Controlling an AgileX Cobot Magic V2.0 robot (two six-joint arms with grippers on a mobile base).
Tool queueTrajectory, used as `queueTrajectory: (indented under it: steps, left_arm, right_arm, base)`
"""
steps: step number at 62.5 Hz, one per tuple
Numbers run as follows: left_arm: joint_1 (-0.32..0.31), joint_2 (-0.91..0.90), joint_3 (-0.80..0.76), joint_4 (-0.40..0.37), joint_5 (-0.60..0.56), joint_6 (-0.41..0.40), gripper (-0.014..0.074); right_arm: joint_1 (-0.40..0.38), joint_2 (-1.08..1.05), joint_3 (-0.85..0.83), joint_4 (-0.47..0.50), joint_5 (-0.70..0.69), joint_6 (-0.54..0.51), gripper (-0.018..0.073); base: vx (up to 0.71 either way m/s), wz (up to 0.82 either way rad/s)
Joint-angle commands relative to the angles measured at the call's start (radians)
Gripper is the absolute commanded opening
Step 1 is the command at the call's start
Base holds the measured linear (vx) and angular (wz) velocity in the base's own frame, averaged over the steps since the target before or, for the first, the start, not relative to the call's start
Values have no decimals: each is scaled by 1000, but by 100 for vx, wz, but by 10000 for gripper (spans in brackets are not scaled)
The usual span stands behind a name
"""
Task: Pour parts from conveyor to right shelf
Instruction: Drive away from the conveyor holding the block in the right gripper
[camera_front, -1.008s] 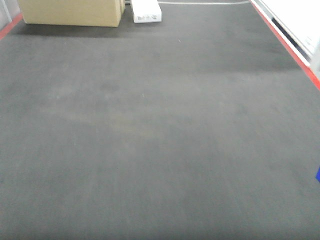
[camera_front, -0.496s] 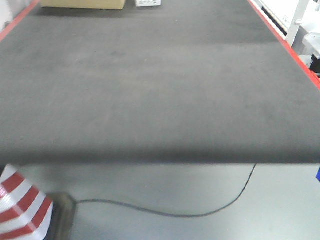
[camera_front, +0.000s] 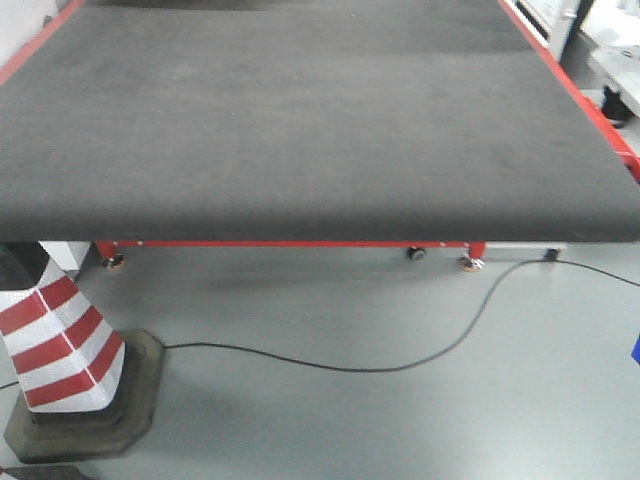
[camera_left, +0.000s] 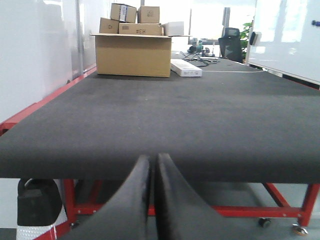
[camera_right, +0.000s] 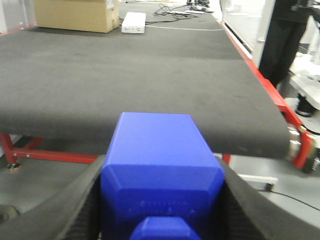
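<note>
The right claw (camera_right: 161, 172) is clamped on the blue part (camera_right: 157, 145), just in front of the near edge of the counter (camera_front: 300, 120) (a wide dark belt with a red frame). The left claw (camera_left: 151, 159) has its fingers pressed together, in front of that same edge. A brown box (camera_left: 132, 55) sits at the counter's far end, and a striped cone (camera_front: 60, 340) stands by its near left corner

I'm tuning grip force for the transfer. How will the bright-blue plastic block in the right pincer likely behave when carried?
The bright-blue plastic block looks rigid: crisp bevelled edges, no bulging between the right pincer's black fingers. Its smooth faces may be somewhat slippery. Flat sides suggest it would slide or tumble, not roll.
</note>
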Motion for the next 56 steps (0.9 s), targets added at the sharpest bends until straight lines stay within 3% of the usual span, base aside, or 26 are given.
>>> queueTrajectory:
  steps: [1, 16, 56]
  left_arm:
    - [2, -12, 31, -2, -72, -8, -6]
    - [2, -12, 31, -2, -72, -8, -6]
    - [2, -12, 31, -2, -72, -8, -6]
  right_arm:
    - [-5, 12, -29, -13, -86, -7, -9]
    - [-5, 12, -29, -13, -86, -7, -9]
    - [-5, 12, -29, -13, -86, -7, -9]
  base:
    - [-32, -19]
    - [-29, -45]
    - [-23, -86]
